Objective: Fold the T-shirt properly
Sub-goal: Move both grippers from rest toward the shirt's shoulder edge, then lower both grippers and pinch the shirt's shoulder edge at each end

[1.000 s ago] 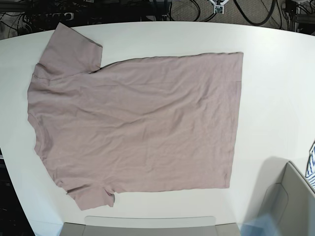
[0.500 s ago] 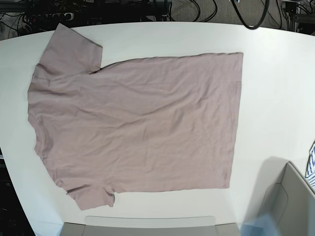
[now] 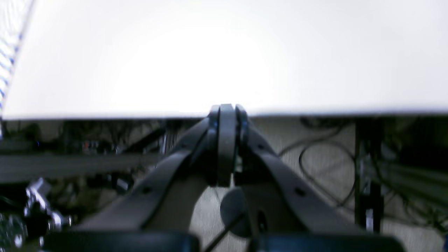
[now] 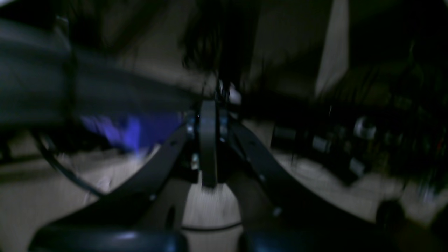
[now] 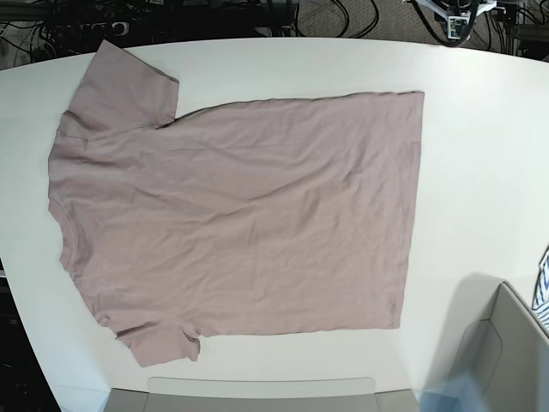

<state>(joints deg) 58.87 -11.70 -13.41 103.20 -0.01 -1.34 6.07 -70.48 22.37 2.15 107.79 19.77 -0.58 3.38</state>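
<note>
On the counter (image 5: 480, 129) the limp T-shirt (image 5: 240, 215) suits corner pinches; left end effector (image 3: 226, 115) and right end effector (image 4: 208, 112) are both closed, empty.

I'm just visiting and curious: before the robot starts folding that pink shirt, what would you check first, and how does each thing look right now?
1. T-shirt lies spread flat on the table: ok.
2. Both sleeves spread out, not tucked under: not ok, one is bunched and partly folded under.
3. Nothing lying on the shirt: ok.
4. Left gripper shut and holding nothing: ok.
5. Right gripper shut and holding nothing: ok.
6. Wrinkles smoothed out: not ok, light creases remain.
</note>
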